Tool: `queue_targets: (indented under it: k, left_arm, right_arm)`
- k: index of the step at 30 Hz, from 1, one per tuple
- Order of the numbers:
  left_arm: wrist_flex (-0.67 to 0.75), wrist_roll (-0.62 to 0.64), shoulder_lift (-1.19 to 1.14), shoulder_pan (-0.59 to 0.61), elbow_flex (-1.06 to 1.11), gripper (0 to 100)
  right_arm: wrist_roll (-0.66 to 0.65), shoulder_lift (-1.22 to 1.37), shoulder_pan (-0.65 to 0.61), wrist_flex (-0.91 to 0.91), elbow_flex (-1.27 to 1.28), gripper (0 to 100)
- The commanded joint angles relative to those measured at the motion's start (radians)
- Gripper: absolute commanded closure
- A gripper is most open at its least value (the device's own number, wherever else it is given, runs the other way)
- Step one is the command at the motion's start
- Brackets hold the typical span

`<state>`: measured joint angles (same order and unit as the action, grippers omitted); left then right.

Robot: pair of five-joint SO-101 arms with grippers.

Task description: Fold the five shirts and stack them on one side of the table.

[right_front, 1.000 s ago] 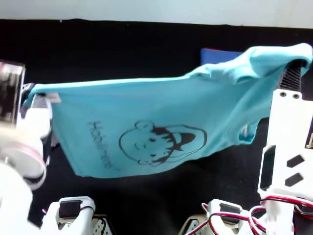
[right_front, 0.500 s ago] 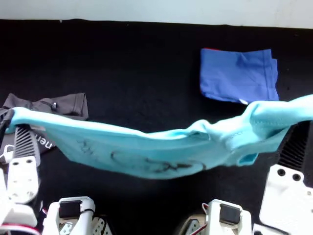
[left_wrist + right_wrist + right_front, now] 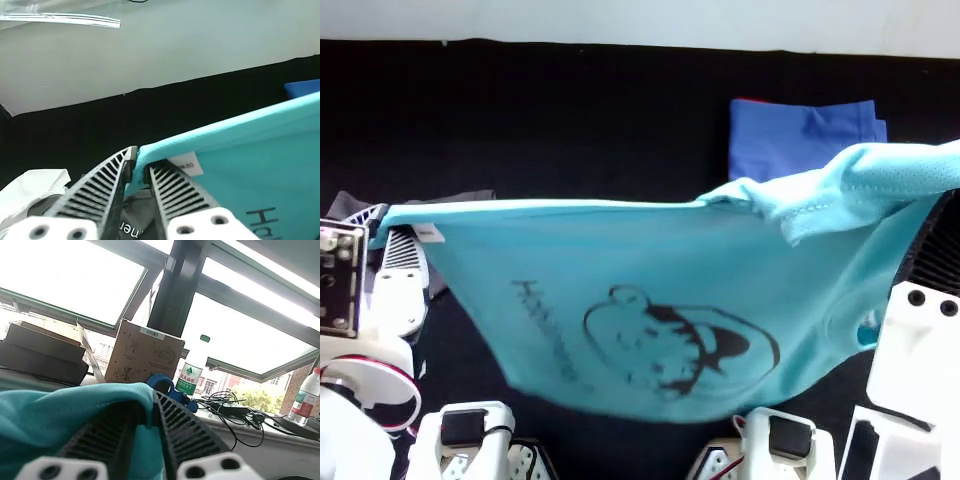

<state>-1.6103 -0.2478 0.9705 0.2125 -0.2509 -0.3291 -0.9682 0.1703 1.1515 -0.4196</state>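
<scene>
A light-blue shirt (image 3: 640, 300) with a dark cartoon face print hangs spread in the air between both arms, above the black table (image 3: 570, 120). My left gripper (image 3: 382, 222) is shut on its left corner; the left wrist view shows the gripper (image 3: 139, 164) with its fingers pinching the shirt's (image 3: 250, 160) hem by a white label. My right gripper (image 3: 930, 190) is shut on the bunched right end, and the right wrist view shows that gripper (image 3: 150, 402) clamped on the blue fabric (image 3: 60, 410). A folded blue shirt (image 3: 805, 145) lies at the back right. A grey garment (image 3: 450, 197) lies at the left, mostly hidden.
The two white arm bases (image 3: 470, 435) (image 3: 770, 440) stand at the near table edge. A pale wall (image 3: 640, 20) runs behind the table. Dark fabric with white lettering (image 3: 135, 227) lies under the left gripper. The back left of the table is bare black cloth.
The shirt went from spread, to sagging low and edge-on, and is now raised and spread flat again. Both grippers kept their hold; the right end stays higher.
</scene>
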Motion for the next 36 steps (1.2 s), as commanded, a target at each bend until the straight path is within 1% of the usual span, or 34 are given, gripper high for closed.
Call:
queue_targets:
  k: [1, 7, 14, 21, 24, 27, 30, 36]
  left_arm:
    - [0.015, 0.003, -0.016, 0.001, -0.018, 99]
    - [0.012, 0.003, 0.021, 0.001, -0.119, 99]
    - [0.020, 0.003, 0.120, 0.002, -0.116, 99]
    - [0.021, -0.002, 0.117, 0.002, -0.093, 99]
    - [0.021, -0.029, 0.062, 0.033, -0.002, 99]
    - [0.052, -0.063, -0.021, 0.090, 0.116, 99]
    - [0.107, -0.087, -0.110, 0.116, 0.219, 99]
    - [0.224, -0.129, -0.325, 0.119, 0.338, 99]
  right_arm:
    - [0.005, 0.002, 0.013, -0.022, -0.018, 99.3]
    - [0.005, -0.091, 0.013, 0.004, -0.008, 99.3]
    - [0.003, -0.147, 0.016, 0.001, -0.018, 99.3]
    - [0.009, -0.137, 0.013, -0.002, 0.005, 99.3]
    - [0.011, -0.079, 0.007, -0.002, 0.087, 99.2]
    - [0.011, -0.008, -0.056, -0.002, 0.213, 99.2]
    - [0.011, 0.048, -0.122, -0.021, 0.377, 99.2]
    - [0.005, 0.163, -0.263, -0.223, 0.751, 99.2]
